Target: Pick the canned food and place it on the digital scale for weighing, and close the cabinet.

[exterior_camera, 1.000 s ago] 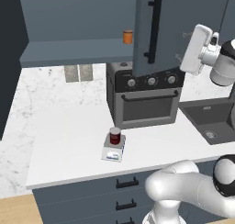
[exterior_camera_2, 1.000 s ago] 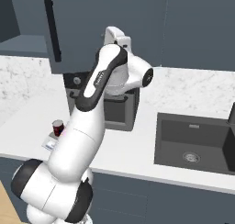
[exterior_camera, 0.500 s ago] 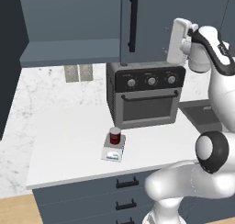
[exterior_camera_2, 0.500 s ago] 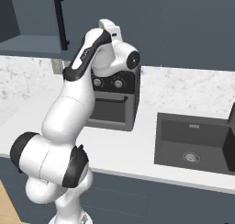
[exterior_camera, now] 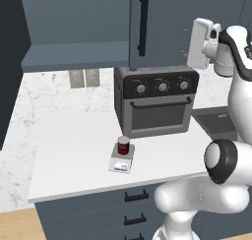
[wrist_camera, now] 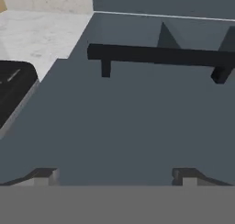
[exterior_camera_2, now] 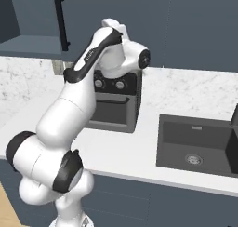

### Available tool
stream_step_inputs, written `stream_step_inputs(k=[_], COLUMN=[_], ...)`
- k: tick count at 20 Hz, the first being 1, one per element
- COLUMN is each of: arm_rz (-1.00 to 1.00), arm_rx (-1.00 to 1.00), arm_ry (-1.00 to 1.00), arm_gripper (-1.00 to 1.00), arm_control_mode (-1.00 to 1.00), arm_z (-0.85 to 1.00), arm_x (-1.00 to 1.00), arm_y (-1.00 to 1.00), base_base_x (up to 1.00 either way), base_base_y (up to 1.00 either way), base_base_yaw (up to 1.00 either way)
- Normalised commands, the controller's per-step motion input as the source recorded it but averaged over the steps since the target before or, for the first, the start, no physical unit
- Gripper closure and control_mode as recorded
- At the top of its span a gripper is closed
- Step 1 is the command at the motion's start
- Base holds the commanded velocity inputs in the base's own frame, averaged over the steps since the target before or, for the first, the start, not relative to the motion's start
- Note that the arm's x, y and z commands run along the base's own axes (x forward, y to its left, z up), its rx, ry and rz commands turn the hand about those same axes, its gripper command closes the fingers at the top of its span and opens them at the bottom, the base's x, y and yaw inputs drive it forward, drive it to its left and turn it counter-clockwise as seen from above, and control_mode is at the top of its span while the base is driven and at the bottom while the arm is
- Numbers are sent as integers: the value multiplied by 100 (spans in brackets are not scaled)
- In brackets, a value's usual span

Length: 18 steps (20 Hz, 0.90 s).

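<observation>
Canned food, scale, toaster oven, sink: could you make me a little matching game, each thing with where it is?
Things:
1. canned food
2. digital scale
3. toaster oven
4. sink

Places:
A. sunk into the counter, to the right of the oven
B. on the counter near its front edge, in front of the oven
C. upright on the grey weighing plate
D. at the back of the counter, under the upper cabinet

Pairs: 1-C, 2-B, 3-D, 4-A

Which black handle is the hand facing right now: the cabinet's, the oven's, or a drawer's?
The cabinet door's long bar handle; the oven handle and the drawer handles sit lower.
</observation>
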Motion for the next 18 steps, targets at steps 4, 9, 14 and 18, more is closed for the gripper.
stream_step_inputs(k=[4,9,14,18], arm_rz=[-13,-16,-15,-10], arm_rx=[18,25,24,19], arm_ry=[-24,-30,-15,-16], arm_gripper=[-100,-100,-100,-100], arm_control_mode=[-100,-100,-100,-100], arm_z=[-2,-3,-1,-9], arm_x=[-100,-100,-100,-90], arm_y=[-3,0,0,0], base_base_x=[0,0,0,0], base_base_y=[0,0,0,0], base_base_yaw=[0,0,0,0])
